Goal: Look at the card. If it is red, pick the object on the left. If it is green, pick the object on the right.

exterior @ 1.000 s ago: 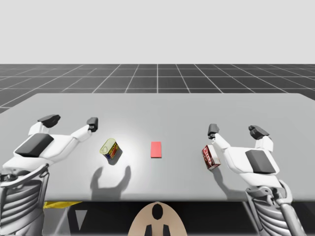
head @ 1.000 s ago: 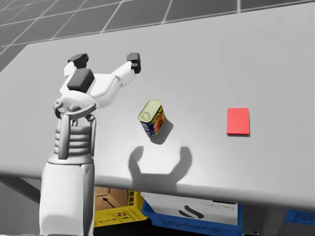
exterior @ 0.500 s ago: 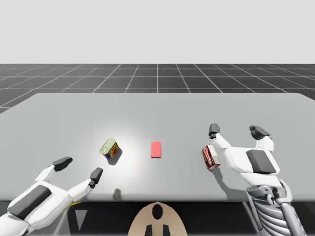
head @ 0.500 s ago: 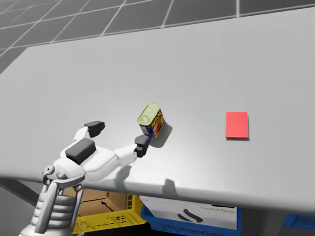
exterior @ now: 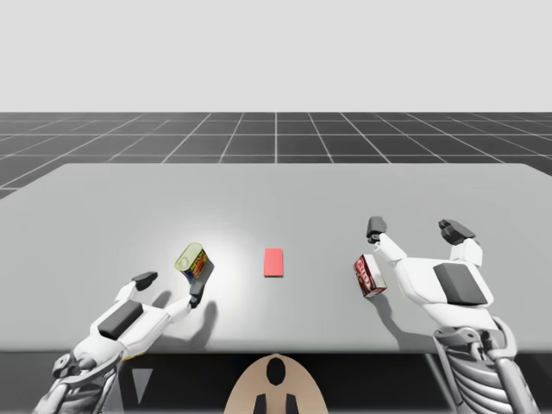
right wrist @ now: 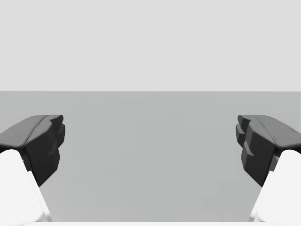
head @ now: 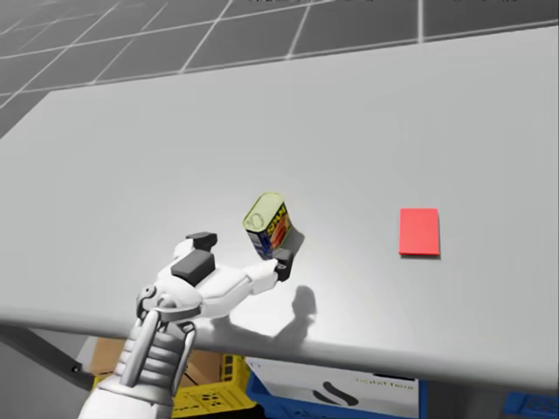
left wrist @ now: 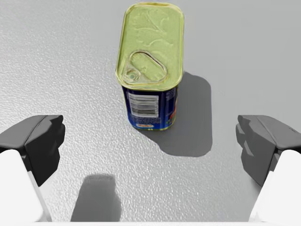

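**Red card, left pincer lined up on the can**

The card [exterior: 273, 262] lies flat mid-tabletop and is red, so the pick is the thing on the left: the can [left wrist: 150, 66], standing on end with its yellow lid up. My left pincer [left wrist: 150, 141] is spread wide, and the can sits ahead of the gap, centred, apart from both fingers. I judge this to be the approach step, with the grasp not yet made.

The next move calls for a short advance until the can's blue body is between the fingers. Then comes a squeeze on its two broad sides, then a lift.

The can is near the tabletop's [exterior: 276, 198] front edge, and my left arm comes in over that edge. A push without a grip could tip the can away from me. There is open tabletop beyond and to the left of it. The card is well apart to its right.

My right pincer [exterior: 414, 228] is also wide, holding nothing. The red box [exterior: 369, 276] is just beside that arm.
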Controlling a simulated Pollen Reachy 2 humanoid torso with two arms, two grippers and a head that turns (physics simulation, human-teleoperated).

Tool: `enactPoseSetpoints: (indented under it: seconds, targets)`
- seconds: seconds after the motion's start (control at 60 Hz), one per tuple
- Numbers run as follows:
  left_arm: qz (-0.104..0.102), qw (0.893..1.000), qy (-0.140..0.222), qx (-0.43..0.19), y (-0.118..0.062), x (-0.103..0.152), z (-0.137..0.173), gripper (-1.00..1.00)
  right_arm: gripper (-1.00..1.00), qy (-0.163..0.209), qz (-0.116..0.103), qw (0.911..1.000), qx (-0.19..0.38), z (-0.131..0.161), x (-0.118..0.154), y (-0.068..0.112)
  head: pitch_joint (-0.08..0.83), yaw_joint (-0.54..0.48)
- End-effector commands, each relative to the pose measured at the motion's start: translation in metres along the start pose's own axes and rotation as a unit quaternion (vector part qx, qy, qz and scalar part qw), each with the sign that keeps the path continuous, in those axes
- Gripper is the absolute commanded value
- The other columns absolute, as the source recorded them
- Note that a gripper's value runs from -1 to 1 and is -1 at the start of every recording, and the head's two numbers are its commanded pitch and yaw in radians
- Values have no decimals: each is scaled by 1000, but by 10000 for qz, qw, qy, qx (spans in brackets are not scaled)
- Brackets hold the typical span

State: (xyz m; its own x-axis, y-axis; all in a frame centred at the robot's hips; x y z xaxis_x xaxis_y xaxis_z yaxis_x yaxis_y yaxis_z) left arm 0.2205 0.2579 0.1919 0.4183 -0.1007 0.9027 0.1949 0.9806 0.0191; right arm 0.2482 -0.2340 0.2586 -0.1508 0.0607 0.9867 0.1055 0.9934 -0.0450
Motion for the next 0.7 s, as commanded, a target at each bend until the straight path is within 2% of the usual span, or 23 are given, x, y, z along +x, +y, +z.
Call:
enactPoseSetpoints:
  seconds: [0.017, 0.133, 0.267, 0.5, 0.567, 0.6, 0.633, 0.65, 0.667, 0.7]
  targets:
    - [-17, 9999, 24, 106, -9, 10, -23, -1000, -1000, 11, -94, 10000, -10, 2, -1, 3, 661, 335]
    - [-30, 9996, 182, 237, -14, 18, -40, -1000, -1000, 24, -83, 10000, -11, 2, -2, 3, 654, 339]
    - [-154, 9989, 240, 362, -16, 21, -55, -1000, -1000, 22, -93, 10000, -9, 3, -2, 3, 650, 338]
    - [-41, 9975, 424, 572, -7, 14, -72, -1000, -1000, -3, -94, 10000, -3, 3, -1, 3, 643, 338]
    - [-84, 9971, 463, 599, -5, 12, -72, -1000, -1000, -6, -94, 10000, -6, 3, -1, 3, 642, 339]
    - [-101, 9965, 525, 644, -6, 10, -71, -458, -1000, -4, -97, 10000, -7, 3, -1, 3, 641, 339]
    - [-123, 9962, 549, 659, -6, 9, -71, -11, -1000, -5, -96, 10000, -6, 4, -1, 3, 641, 340]
    - [-136, 9960, 575, 664, -7, 8, -70, 715, -1000, -5, -95, 10000, -6, 4, -1, 3, 641, 340]
    - [-136, 9961, 593, 639, -7, 8, -69, 900, -1000, -7, -93, 10000, -5, 4, 0, 3, 640, 340]
    - [-120, 9962, 609, 606, -8, 7, -68, 958, -1000, -10, -94, 10000, -6, 4, 0, 3, 639, 340]
